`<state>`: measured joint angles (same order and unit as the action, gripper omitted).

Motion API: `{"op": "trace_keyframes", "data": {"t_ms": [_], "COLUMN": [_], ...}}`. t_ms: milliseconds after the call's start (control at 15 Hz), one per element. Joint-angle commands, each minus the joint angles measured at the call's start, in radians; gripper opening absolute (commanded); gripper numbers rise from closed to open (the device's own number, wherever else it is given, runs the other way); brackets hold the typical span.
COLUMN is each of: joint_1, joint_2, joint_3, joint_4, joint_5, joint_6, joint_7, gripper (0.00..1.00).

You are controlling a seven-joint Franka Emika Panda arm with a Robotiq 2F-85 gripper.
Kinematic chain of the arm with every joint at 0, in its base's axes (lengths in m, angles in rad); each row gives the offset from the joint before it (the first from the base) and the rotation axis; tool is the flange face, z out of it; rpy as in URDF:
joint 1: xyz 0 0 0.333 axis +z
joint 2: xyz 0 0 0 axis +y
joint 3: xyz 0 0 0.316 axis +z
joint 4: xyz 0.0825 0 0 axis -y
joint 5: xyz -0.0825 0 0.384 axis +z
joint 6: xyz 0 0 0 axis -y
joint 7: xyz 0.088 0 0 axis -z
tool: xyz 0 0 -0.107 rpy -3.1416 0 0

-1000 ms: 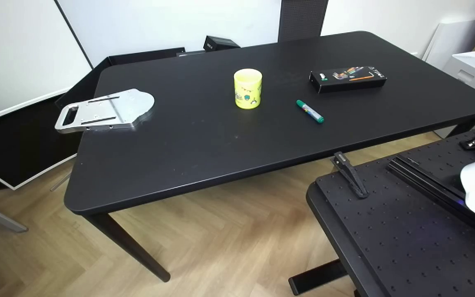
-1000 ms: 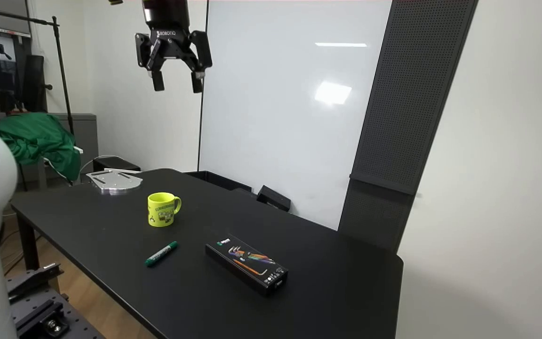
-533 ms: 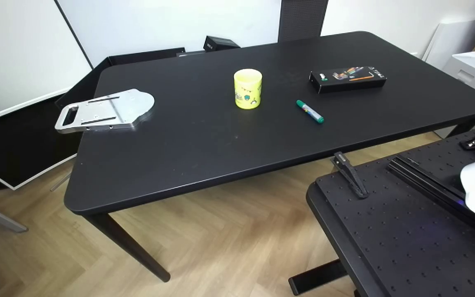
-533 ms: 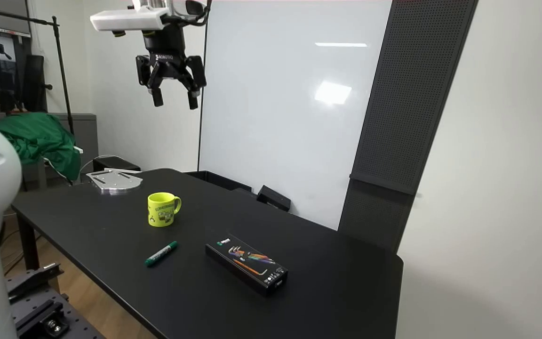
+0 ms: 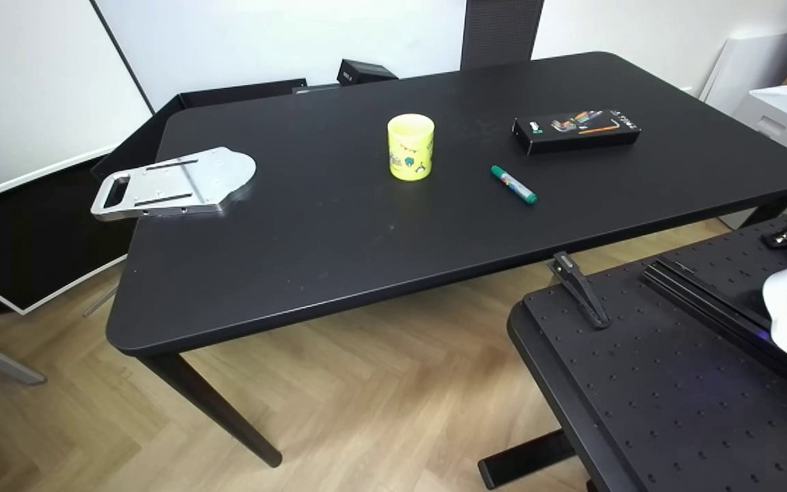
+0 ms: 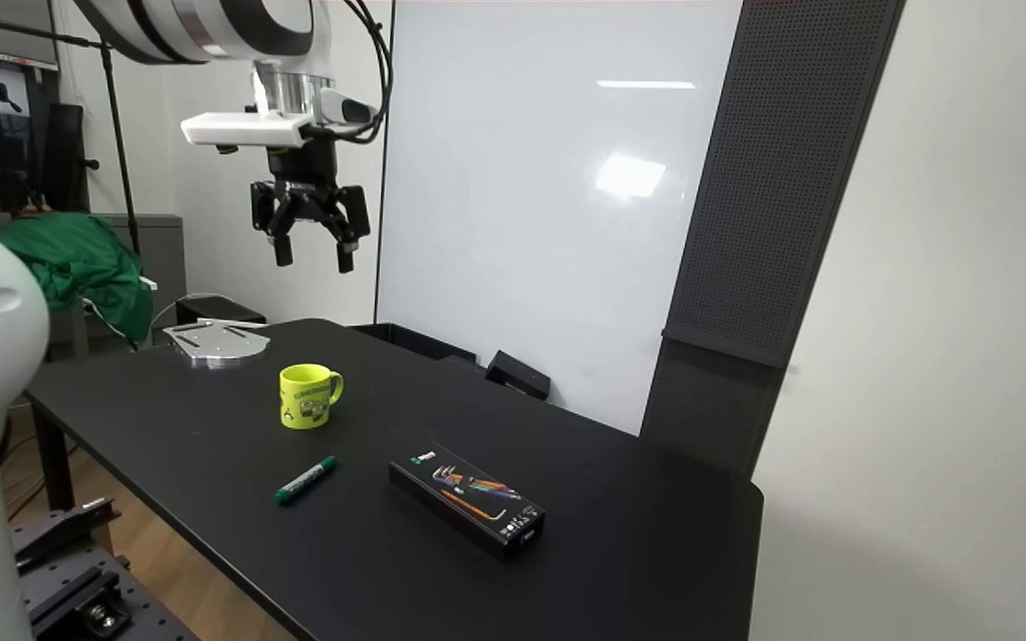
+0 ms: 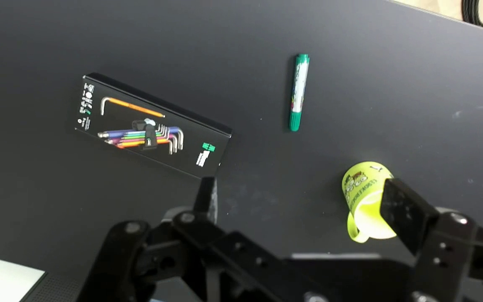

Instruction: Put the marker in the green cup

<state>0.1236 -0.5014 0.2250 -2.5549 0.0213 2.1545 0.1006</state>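
Note:
The marker, green at both ends with a white label, lies on the black table in both exterior views [image 5: 514,185] [image 6: 305,480] and in the wrist view [image 7: 299,92]. The green cup stands upright, yellow-green with a handle, in both exterior views [image 5: 410,154] [image 6: 304,405]. In the wrist view the cup [image 7: 358,184] is partly hidden behind one finger [image 7: 407,209]. My gripper [image 6: 314,261] is open and empty, pointing down, high above the table in an exterior view. The gripper also shows in the wrist view [image 7: 300,182], its jaws wide apart.
A flat black box with tool pictures [image 5: 576,133] lies near the marker; it also shows in the wrist view [image 7: 141,113]. A silver metal plate [image 5: 209,178] lies at the table's end. A whiteboard [image 6: 549,196] stands behind the table.
My gripper has moved down, and slightly to the left in that exterior view, staying open. More of the arm now shows above it. The marker, cup and box have not moved.

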Motion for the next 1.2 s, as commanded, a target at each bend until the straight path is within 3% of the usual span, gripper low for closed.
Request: {"op": "trace_keyframes", "data": {"t_ms": [0,600,1133], "joint_1": [0.017,0.027,0.068], "joint_2": [0.021,0.085,0.373], "joint_3": [-0.014,-0.013,-0.002], "joint_4": [0.002,-0.020,-0.077], "joint_5": [-0.009,0.002,0.019], "joint_6": [-0.002,0.039,0.331], "joint_7": [0.007,-0.008,-0.004], "gripper": [1.00,1.00,1.00]}}
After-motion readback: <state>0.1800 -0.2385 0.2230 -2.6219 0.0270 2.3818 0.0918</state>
